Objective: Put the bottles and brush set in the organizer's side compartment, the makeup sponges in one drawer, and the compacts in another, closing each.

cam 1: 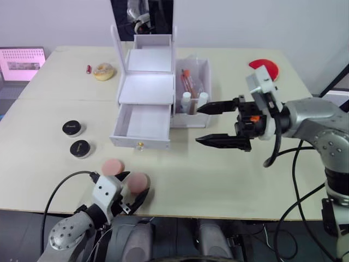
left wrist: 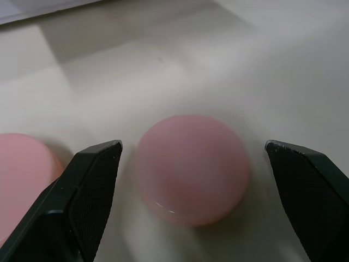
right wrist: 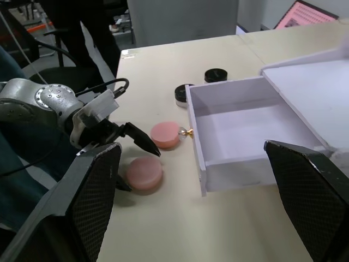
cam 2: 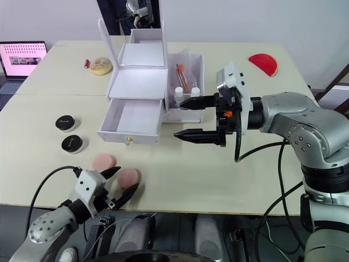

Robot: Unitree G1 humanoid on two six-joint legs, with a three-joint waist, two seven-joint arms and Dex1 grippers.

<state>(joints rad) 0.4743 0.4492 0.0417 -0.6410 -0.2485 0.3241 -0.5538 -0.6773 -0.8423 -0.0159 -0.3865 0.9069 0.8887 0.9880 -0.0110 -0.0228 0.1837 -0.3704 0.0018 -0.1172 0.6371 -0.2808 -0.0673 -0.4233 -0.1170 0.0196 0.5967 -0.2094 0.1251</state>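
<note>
I'm bracketing the near sponge (left wrist: 192, 168) with my left gripper (cam 1: 132, 192) spread wide, ready to pinch; it's lying just before the open drawer (cam 1: 143, 124). My right gripper (cam 1: 217, 124) is hanging released beside that drawer, keeping clear.

Both head views look forward and down from above the table's (cam 1: 229, 180) near edge, taking in the whole top to its far edge; they share the white organizer (cam 1: 147, 98) at mid-table. The left wrist view sits very close to the table near its front edge, facing one pink sponge (left wrist: 192, 168) between its own fingers (left wrist: 82, 202). The right wrist view looks from farther off, across the open drawer (right wrist: 240, 136) toward the table's left front corner, sharing that sponge (right wrist: 144, 173).
</note>
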